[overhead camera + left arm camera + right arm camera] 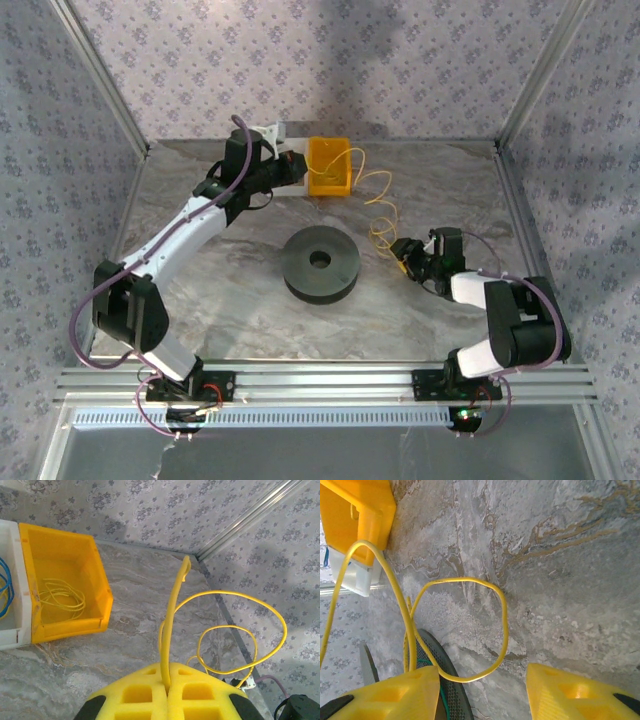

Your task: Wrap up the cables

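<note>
Seeing the left claw (167, 680) clamped shut on the yellow wire (171, 610), strand pinched upright between its pads, near the yellow bin (328, 167) at the far side. We trace the wire looping across the marble table (200, 300) to the right claw (482, 680): fingers apart, a loop lying between them. Black spool (320, 262) sits mid-table between the arms.

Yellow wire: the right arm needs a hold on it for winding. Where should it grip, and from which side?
Probably the loop in the yellow wire, at the curve nearest the open right claw, between its fingertips. Come down from above: the loop seems to lie flat on the table, and the left claw is shut on another stretch.
</note>
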You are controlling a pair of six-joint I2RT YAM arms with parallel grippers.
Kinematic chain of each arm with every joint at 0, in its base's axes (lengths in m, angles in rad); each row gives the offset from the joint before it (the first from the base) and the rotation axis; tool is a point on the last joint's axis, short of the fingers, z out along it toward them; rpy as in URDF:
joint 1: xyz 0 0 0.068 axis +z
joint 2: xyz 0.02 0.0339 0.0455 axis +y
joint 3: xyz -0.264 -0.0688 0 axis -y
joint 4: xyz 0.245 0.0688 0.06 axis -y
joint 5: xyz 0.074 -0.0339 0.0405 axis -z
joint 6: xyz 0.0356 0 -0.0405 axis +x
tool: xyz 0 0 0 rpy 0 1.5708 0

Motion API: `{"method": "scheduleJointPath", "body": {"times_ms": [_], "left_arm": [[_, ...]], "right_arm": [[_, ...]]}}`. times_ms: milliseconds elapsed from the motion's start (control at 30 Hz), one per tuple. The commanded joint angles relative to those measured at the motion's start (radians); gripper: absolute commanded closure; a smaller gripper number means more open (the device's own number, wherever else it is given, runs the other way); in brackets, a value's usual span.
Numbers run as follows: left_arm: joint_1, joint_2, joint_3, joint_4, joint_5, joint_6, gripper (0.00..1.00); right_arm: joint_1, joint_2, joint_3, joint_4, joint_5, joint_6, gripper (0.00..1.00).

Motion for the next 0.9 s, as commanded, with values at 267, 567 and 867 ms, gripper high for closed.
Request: {"method": "scheduleJointPath", "body": {"times_ms": [267,567,867], "left_arm": [[-0.007,0.022,0.004,0.065,0.002,-0.054,1.0],[-0.007,0.022,-0.014,0.075,0.014,-0.065,1.0],[-0.013,0.02,-0.021,0.077,0.028,-0.068,1.0]], "right_arm": [[0.03,0.085,-0.023,0.119,0.022,0.092,0.53],[0.032,0.122,-0.008,0.191,0.045,0.133,0.61],[0.034,0.167,0.017,0.235,0.059,0.159,0.73]]}}
